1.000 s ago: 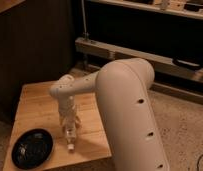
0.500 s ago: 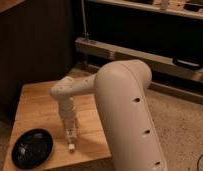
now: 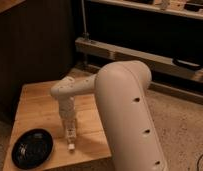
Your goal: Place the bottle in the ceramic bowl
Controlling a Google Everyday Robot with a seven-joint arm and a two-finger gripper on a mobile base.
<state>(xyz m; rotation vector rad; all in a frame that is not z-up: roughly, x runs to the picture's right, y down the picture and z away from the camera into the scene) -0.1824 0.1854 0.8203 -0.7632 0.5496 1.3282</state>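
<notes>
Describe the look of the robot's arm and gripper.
The arm is thick, rounded and glossy off-white, with small dark dots along its big near segment; no cables show. The gripper, over the wooden table beside the black bowl, is slim and whitish.

Dim, warm light here; the pale arm [image 3: 125, 95] glows brightest, the gripper [image 3: 70, 134] hangs low over the table [image 3: 37, 102], and the background is dark.

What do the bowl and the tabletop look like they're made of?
The bowl looks like glazed ceramic, possibly glossy plastic: black, with faint glints inside. The table looks like light matte wood: warm tan, faint plank lines. The end effector hangs over the table, just right of the bowl in view.
</notes>
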